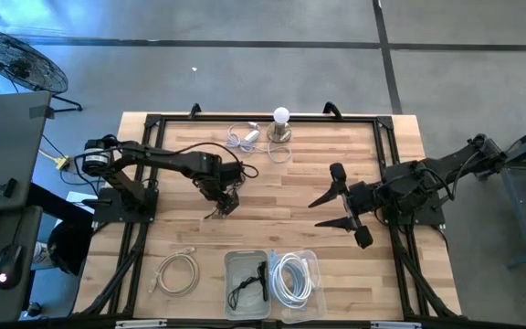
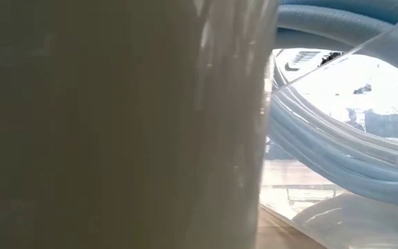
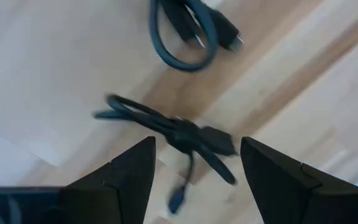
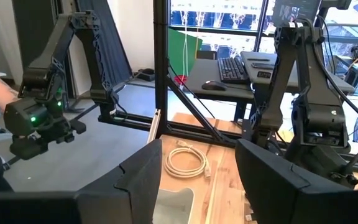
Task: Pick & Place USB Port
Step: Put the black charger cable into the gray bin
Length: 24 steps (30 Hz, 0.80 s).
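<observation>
A grey concrete floor (image 1: 245,73) crossed by dark seams is seen around the wooden table (image 1: 309,183). A floor fan (image 1: 16,59) stands nearby. Bright windows (image 4: 222,18) are seen behind a desk (image 4: 229,71) bearing a keyboard (image 4: 232,68).

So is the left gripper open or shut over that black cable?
Open: the left gripper shows a wide gap between its fingers, with the black cable lying loose on the wooden table.

You are in a robotics lab: a framed wooden workbench (image 1: 272,183) on concrete floor, a desk with keyboard (image 4: 234,68) and mouse, another robot arm (image 4: 42,93) beyond.
</observation>
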Each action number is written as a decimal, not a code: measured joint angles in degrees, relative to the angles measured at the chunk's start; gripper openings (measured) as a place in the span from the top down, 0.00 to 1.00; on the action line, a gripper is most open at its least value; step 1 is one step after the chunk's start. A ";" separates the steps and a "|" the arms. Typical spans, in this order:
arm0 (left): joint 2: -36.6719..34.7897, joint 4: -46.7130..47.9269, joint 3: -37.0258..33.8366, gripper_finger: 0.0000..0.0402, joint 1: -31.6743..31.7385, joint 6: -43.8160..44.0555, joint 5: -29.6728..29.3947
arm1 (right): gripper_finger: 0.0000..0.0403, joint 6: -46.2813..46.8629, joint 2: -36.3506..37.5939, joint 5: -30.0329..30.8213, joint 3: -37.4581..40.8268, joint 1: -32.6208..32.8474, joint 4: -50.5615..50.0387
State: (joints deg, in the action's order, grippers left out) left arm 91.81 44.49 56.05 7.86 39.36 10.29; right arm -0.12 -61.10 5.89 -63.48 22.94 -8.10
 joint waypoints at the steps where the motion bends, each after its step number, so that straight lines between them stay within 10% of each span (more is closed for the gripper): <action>1: 0.06 -0.02 0.00 0.43 0.02 -0.78 -0.73 | 0.51 0.02 0.00 -0.02 0.00 0.00 0.00; 15: 8.11 0.03 0.27 0.95 0.06 -12.52 2.97 | 0.51 0.26 -0.01 0.00 0.00 0.89 0.20; 24: 3.11 6.31 4.59 0.97 -1.11 -15.75 0.12 | 0.51 0.21 0.00 0.20 0.00 1.60 0.11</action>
State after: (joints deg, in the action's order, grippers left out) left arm 94.92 50.80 60.64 6.74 23.61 10.41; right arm 0.09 -61.10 6.09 -63.48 24.54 -7.99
